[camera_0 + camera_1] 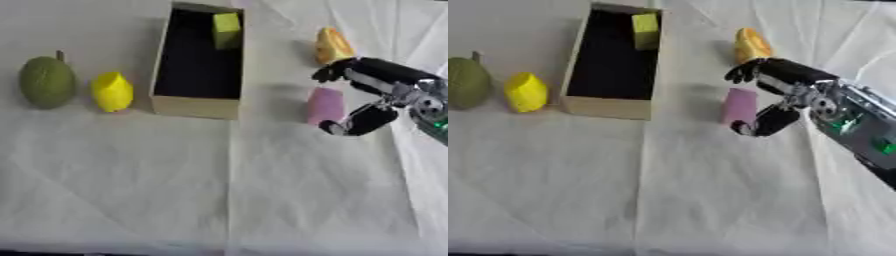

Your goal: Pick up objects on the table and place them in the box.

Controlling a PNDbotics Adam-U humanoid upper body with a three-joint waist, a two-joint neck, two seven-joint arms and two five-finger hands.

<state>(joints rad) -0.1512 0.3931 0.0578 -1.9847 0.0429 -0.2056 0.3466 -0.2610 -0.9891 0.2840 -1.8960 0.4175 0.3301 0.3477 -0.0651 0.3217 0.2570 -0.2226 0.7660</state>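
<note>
1. At the far left of the white cloth-covered table [175, 200], a dull green fruit [46, 82] is lying; it is rounded, rough-looking and has a short stem pointing away from the robot. No writing is showing on it.

2. Just beside it to the right, a bright yellow cup-shaped object [112, 91] is sitting, smooth and tapering to a blunt top, apart from the green fruit.

3. Right of that, a long rectangular box [194, 106] is standing with tan, cardboard-like walls and a dark inside, its length running away from the robot. A yellow-green block [227, 29] is resting in its far end, against the right wall. No label is readable on the box.

4. Further right, clear of the box, a pink block [325, 105] is standing upright on the cloth, matte and roughly rectangular.

5. Beyond it, an orange wedge-shaped object [333, 45] is lying near the far side.

6. At the right, the right hand [785, 92] is reaching in, black with silver joints. Its fingers [750, 71] are curling past the far side of the pink block and its thumb [765, 122] is hooking at the near side, bracketing the block; whether they are actually touching it is not clear.

7. The left hand is not showing in either view.
</note>
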